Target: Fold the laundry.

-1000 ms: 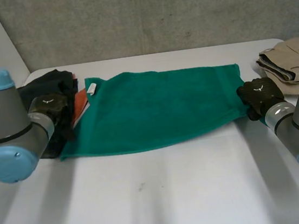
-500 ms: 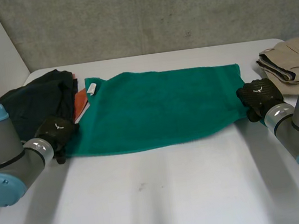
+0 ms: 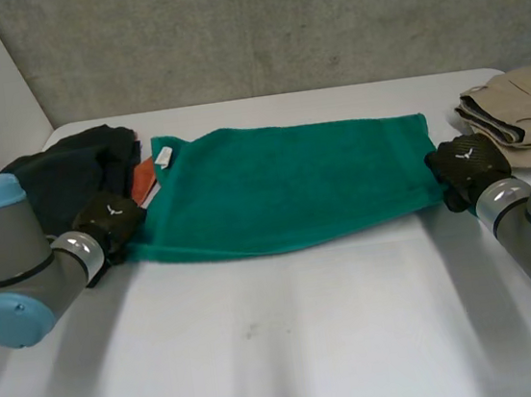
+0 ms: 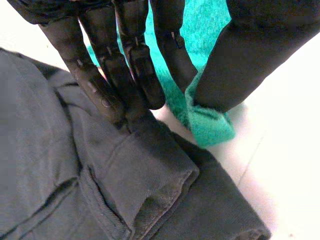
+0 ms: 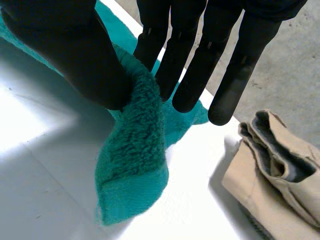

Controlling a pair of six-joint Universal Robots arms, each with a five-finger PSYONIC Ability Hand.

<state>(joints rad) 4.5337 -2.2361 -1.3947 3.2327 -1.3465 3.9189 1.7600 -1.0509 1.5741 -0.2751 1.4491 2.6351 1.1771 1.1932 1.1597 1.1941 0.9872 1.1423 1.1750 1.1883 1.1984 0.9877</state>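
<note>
Green towel [image 3: 283, 187] flat mid-frame in head view, no fold yet. Left hand [image 3: 108, 221] pinches its lower-left corner, right hand [image 3: 463, 163] its lower-right. Beige garment [image 3: 512, 110] folded far right; dark garment [image 3: 69, 174] heaped far left, unfolded.

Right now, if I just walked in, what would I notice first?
The big green towel stretched flat across the white table. The left hand and right hand each pinch one of its near corners. A heap of dark clothes lies beside the left hand, tan clothes beside the right.
</note>
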